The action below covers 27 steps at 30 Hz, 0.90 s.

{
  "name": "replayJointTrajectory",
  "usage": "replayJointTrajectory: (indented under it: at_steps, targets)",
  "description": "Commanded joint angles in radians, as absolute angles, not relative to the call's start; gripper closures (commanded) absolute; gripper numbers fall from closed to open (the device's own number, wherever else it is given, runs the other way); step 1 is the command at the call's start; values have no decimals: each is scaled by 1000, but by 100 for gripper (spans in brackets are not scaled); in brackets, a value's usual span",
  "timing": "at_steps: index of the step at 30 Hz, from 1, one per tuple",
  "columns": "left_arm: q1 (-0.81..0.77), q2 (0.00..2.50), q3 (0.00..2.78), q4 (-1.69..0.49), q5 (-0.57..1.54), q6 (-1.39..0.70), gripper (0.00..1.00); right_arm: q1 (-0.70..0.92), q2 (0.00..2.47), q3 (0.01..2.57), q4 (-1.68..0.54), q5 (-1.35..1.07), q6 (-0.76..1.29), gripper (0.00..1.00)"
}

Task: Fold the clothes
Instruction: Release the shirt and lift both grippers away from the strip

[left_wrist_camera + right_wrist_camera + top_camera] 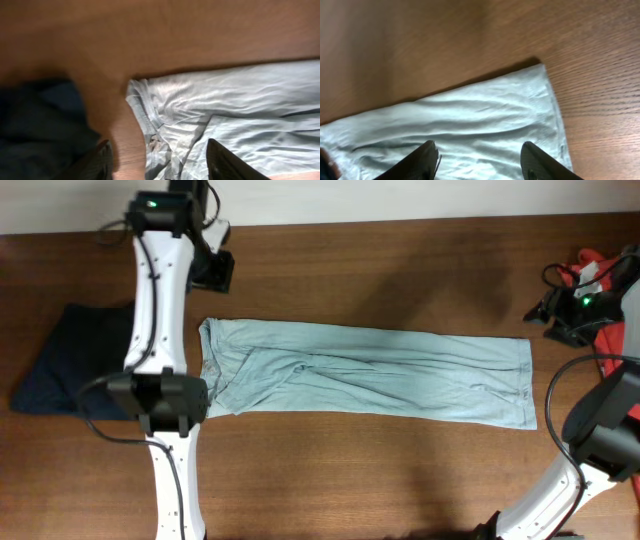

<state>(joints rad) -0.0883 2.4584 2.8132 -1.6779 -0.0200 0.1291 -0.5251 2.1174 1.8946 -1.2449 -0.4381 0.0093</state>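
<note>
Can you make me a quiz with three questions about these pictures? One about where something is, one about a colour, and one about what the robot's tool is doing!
1. Where does the dark navy garment lie?
A) beside the pale blue shirt, on the left arm's side
B) on top of the shirt
C) on the right arm's side

2. What colour is the garment on the far right?
A) green
B) red-orange
C) yellow

3. How is the left tool?
A) shut on the shirt
B) open
C) shut on a cup

Answers:
1 A: the overhead view shows it past the shirt's collar end.
2 B: red-orange cloth shows there.
3 B: its fingers stand wide apart, pinching nothing.
</note>
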Motion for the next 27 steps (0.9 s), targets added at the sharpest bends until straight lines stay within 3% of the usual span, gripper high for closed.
replayJointTrajectory:
  at_steps: [1,10,15,18,27]
  targets:
    - [-82,2323,2893,-1688,-31,105,37,-533,2053,1915,-1274,-521,-44,41]
    - [-82,2001,2875,-1688,-84,94,36,-590,1919,1915,-1430,-448,-131,40]
    - [-82,1902,2770,-1688,-84,70,33,-630,1932,1845,-1342,-377,-112,13]
    - [-82,1890,2690,-1688,-84,66,33,-641,1952,1740,-1260,-377,-118,5]
    - [-82,1890,2422,-1670,-83,64,27,-658,1989,1425,-978,-369,-146,14]
